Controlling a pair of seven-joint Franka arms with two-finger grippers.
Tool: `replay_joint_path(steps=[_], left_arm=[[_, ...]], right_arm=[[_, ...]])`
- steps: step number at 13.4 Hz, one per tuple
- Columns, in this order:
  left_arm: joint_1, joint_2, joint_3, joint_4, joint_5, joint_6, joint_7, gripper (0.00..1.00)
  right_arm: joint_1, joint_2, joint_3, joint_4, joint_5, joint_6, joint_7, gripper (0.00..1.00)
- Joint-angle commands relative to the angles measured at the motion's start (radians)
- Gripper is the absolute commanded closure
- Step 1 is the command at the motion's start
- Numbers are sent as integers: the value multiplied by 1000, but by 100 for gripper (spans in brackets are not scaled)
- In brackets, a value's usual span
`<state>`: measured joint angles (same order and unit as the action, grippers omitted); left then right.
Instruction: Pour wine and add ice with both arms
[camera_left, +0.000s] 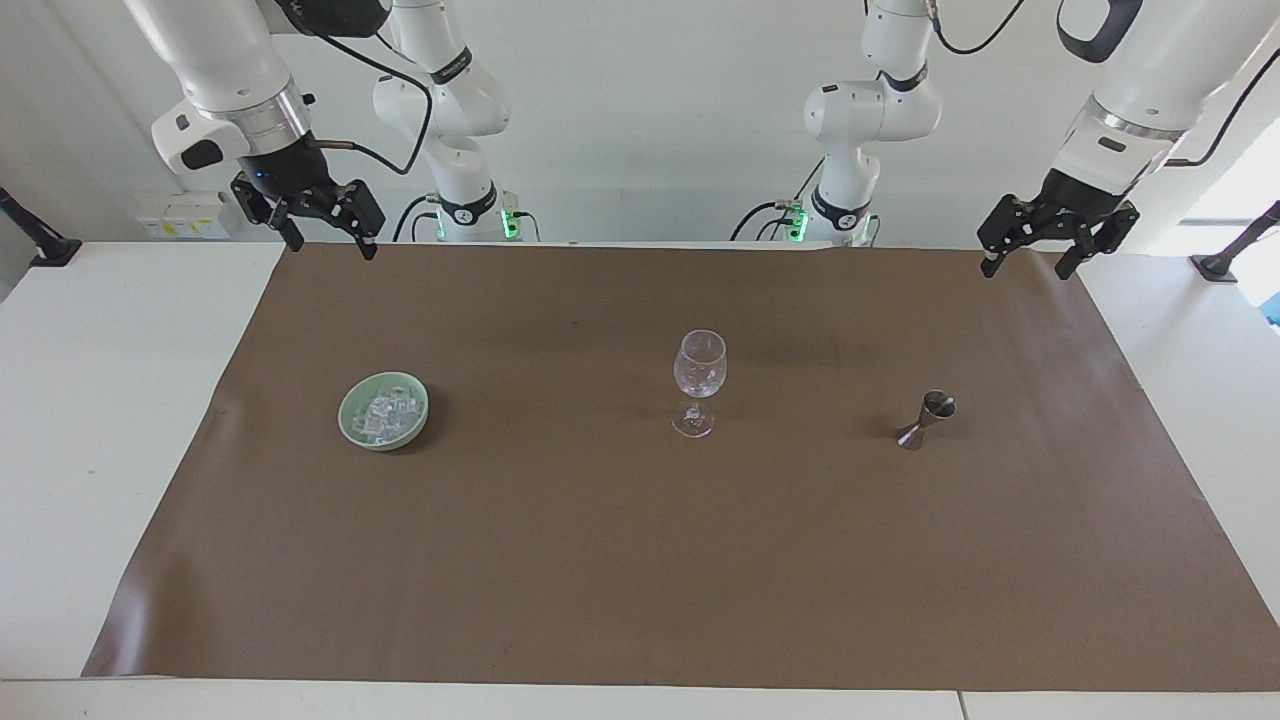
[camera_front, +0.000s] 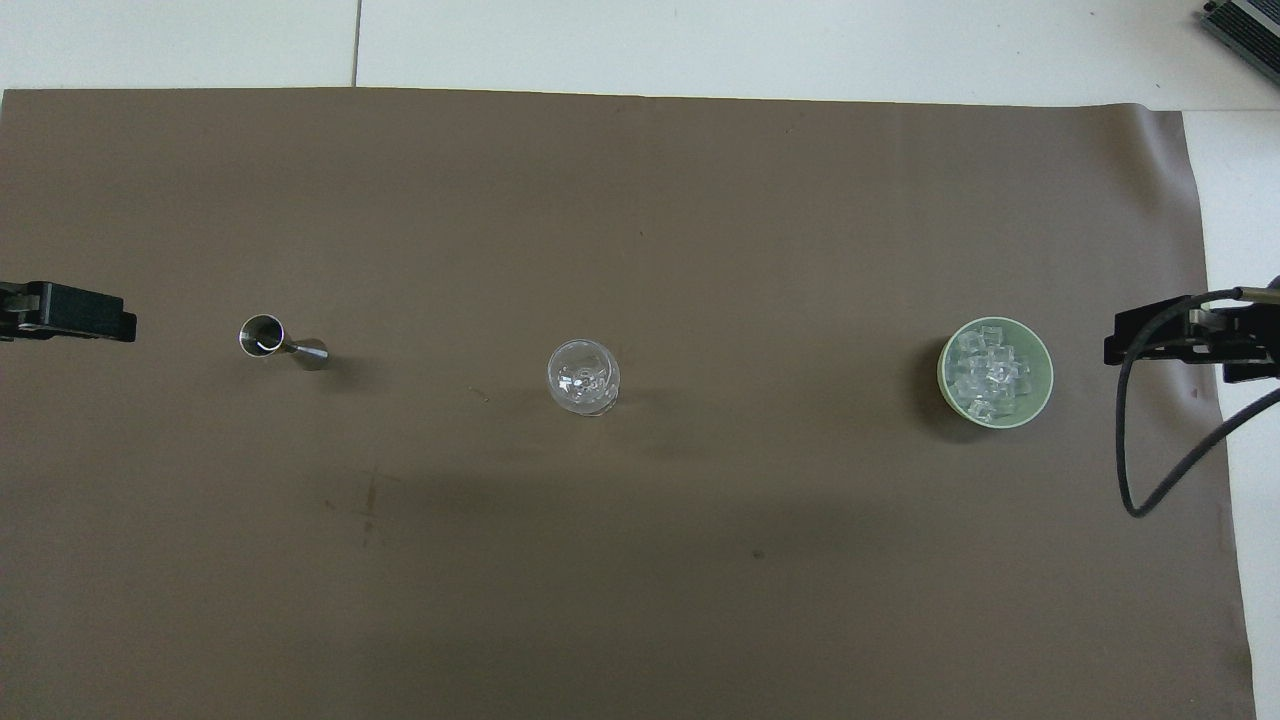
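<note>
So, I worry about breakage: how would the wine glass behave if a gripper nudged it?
The wine glass looks apt to tip: a wide bowl on a thin stem over a small foot. It appears empty, so probably light. Clear thin glass suggests it is fragile and slippery.

Three obstacles in a row, wide gaps between.
Bowl (camera_left: 383, 410) w/ ice (camera_left: 385, 412) toward right arm's end, glass (camera_left: 699, 382) mid-mat, jigger (camera_left: 927, 419) toward left arm's end; all well apart. Bare mat (camera_left: 640, 580) nearer to and farther from robots. Both grippers up over mat ends, midway along each.
</note>
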<state>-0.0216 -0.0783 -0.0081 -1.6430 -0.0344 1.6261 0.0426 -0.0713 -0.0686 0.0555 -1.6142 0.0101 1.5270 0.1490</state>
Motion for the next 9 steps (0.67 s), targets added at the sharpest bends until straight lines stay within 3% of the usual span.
replay_joint_path(steps=[1,9], left_arm=[[-8,-6,5,0,1,-11,-4,0],[-26,-14,3,-15,1,-6,-12,0]], right_arm=[[-2,-16,1,-16,1,-8,-23,0],[-2,-16,1,-16,1,-10,-23,0]])
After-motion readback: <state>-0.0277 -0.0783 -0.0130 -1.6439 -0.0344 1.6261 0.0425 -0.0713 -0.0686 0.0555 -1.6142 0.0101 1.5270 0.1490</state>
